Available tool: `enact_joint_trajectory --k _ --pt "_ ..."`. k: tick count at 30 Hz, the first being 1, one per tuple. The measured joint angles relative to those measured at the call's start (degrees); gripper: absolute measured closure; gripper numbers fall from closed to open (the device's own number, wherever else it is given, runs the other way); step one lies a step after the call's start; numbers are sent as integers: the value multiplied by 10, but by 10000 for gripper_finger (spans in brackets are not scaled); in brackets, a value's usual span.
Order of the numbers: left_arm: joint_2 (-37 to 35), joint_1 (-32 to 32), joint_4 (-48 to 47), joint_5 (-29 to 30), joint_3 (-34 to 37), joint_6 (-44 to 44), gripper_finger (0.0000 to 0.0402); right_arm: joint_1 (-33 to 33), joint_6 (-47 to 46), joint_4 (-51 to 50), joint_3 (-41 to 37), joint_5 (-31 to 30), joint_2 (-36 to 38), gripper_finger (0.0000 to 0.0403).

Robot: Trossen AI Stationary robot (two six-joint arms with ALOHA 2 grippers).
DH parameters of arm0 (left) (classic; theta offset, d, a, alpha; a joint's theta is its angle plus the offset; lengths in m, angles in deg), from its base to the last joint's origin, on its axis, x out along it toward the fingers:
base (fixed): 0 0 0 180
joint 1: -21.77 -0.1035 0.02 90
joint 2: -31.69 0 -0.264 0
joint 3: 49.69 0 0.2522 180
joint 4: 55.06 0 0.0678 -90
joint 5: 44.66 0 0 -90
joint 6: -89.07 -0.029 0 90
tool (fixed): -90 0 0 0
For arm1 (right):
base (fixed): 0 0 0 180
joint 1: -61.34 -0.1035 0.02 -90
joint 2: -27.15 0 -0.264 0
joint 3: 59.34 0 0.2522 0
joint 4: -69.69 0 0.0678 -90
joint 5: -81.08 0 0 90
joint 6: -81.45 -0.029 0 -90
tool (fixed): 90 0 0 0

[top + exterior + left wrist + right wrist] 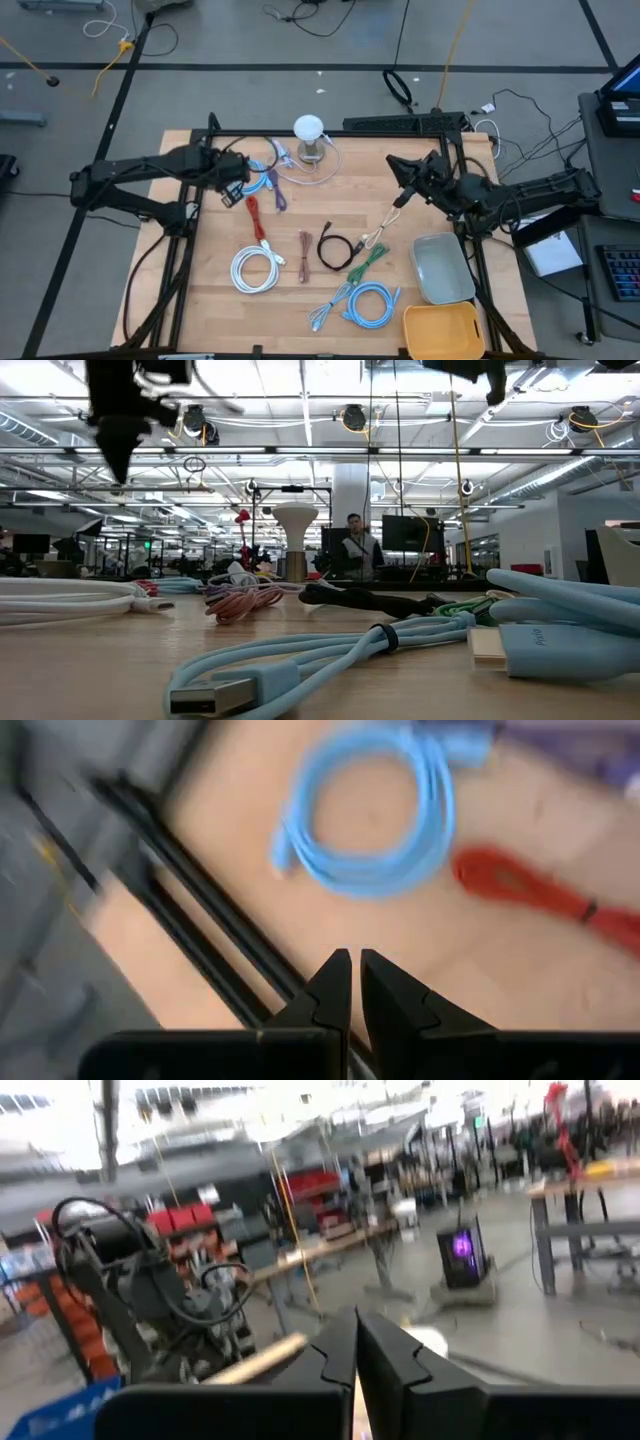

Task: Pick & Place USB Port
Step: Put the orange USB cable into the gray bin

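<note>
Wooden tabletop [210,300] strewn with light, floppy cables [257,268]; grip plugs. Left tool [355,982] nearly closed, apparently empty; right tool [356,1342] closed, dangling a beige cable [388,222].

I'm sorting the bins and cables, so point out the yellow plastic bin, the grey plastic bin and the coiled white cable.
Yellow plastic bin [445,314], high view, on its far rim.
Grey plastic bin [441,272], high view, on its bare floor.
Coiled white cable [240,270], high view, on the coil's left side.

Bench [300,310]: pale wood, plain grain. Cables on it: white coil [255,269], two light blue coils [371,303] [254,182], red [257,217], purple [277,190], brown [305,256], black [335,250], green [364,265]. Lamp [309,135] was white. One bin [442,268] was grey, the other bin [444,331] yellow. Both arms were dark.
</note>
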Motion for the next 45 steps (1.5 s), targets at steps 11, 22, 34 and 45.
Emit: enact_joint_trajectory --k 11,22,34,45 --pt "-217 -28 351 -162 215 158 369 0 -102 -195 7 94 -9 399" --pt "-268 -40 459 -215 224 79 369 8 49 -439 217 190 -194 398" --pt "-191 -67 349 -229 224 153 289 34 -36 -447 278 213 -331 309" --pt "-108 -63 351 -257 224 138 174 40 -52 -434 279 224 -303 260"
